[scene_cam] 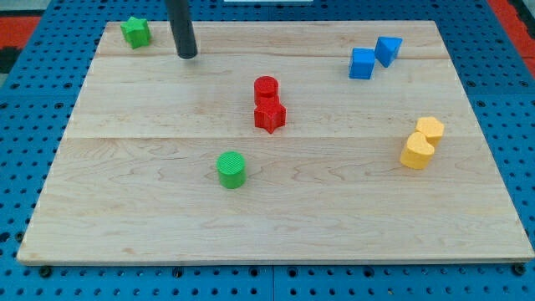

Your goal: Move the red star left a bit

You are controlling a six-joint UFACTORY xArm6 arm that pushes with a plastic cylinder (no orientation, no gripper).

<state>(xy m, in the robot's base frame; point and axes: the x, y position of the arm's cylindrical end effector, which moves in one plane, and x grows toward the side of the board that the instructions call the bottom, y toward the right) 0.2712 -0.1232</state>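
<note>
The red star lies near the middle of the wooden board. A red cylinder touches its upper side. My tip is the lower end of a dark rod near the view's top left. It stands well up and to the left of the red star, apart from all blocks. The nearest block to it is a green star at the board's top left corner.
A green cylinder sits below and left of the red star. Two blue blocks touch each other at the top right. Two yellow blocks touch at the right. A blue pegboard surrounds the board.
</note>
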